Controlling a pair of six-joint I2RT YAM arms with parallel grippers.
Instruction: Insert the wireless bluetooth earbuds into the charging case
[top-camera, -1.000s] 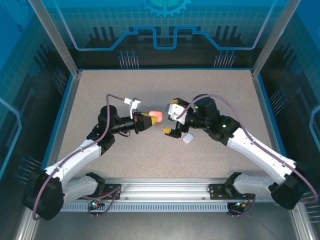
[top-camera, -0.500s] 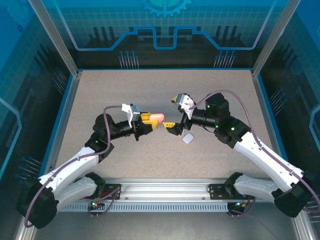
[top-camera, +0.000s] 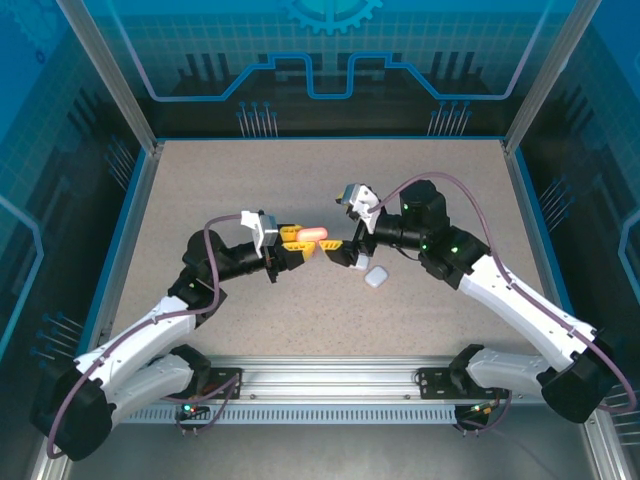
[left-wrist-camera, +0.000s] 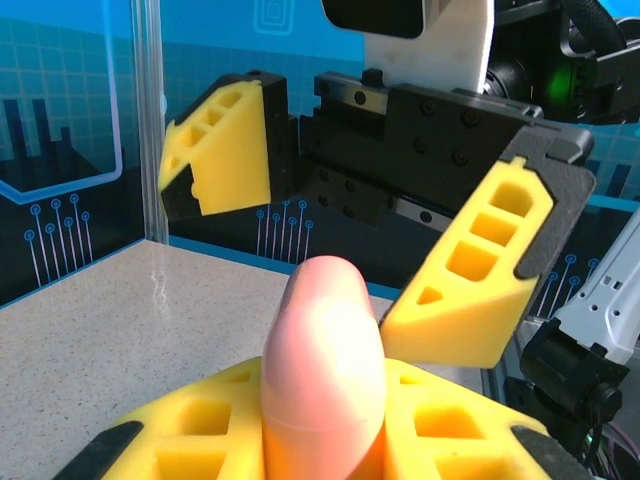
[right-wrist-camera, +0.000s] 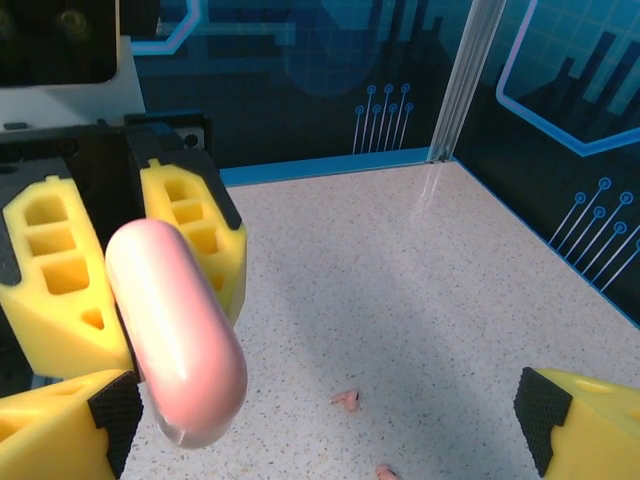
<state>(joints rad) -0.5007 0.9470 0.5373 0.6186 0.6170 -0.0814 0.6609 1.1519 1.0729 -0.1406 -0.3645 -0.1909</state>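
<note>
speckled table; pink case clamped in left pincer.

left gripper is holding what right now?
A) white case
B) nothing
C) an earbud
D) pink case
D: the left gripper is shut on the pink case, while the white case lies on the table.

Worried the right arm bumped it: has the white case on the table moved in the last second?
No. The white case lies just as far from the front rail as before.
</note>
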